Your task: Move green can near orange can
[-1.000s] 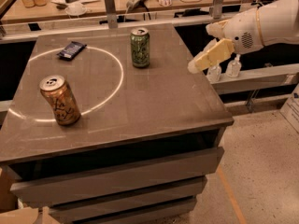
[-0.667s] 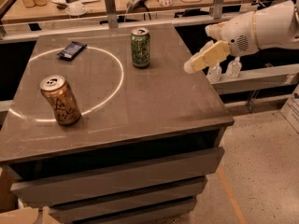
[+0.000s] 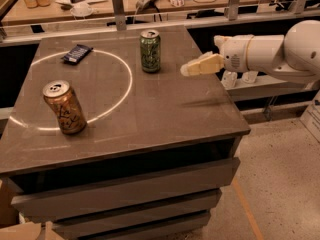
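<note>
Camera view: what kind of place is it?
Probably a lab or workshop: a cluttered workbench behind, a dark drawer cabinet in front, and the robot's gripper hovering above its right side.

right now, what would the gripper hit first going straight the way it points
Likely the green can: the gripper, above the table, points left toward it. Depth is unclear; it could pass in front.

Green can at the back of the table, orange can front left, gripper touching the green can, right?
No. The camera view shows the gripper hovering right of the green can, apart from it. Green can at the back, orange can front left: correct.
</note>
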`<state>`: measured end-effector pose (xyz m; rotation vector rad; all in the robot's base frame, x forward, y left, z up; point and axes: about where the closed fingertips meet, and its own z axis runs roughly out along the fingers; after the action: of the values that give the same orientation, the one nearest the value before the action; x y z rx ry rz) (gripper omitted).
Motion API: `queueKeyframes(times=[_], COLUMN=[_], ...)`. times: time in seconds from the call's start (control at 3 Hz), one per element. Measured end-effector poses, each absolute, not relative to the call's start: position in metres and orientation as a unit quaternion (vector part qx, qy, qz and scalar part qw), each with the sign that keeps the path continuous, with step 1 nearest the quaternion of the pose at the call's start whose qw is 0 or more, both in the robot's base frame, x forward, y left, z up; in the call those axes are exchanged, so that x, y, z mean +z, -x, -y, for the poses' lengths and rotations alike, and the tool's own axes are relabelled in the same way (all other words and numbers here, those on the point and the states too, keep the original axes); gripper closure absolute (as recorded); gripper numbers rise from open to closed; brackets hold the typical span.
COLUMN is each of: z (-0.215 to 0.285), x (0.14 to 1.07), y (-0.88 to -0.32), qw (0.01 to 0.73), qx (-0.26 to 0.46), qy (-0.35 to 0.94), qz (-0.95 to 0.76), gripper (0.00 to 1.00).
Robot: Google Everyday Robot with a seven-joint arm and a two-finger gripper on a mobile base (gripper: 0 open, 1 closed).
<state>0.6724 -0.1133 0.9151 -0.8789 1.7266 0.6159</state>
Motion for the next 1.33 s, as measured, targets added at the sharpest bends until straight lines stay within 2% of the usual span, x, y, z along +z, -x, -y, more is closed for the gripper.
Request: queueKeyframes(times=[0.67,1.33], z=[0.084,0.011], x=[0.908,0.908], y=[-0.75,-0.773], qw=[0.563,0.554], qx=[0.266,0.322], qy=[0.36,0.403], qz=[-0.694,-0.653], gripper=[0.0,0.0])
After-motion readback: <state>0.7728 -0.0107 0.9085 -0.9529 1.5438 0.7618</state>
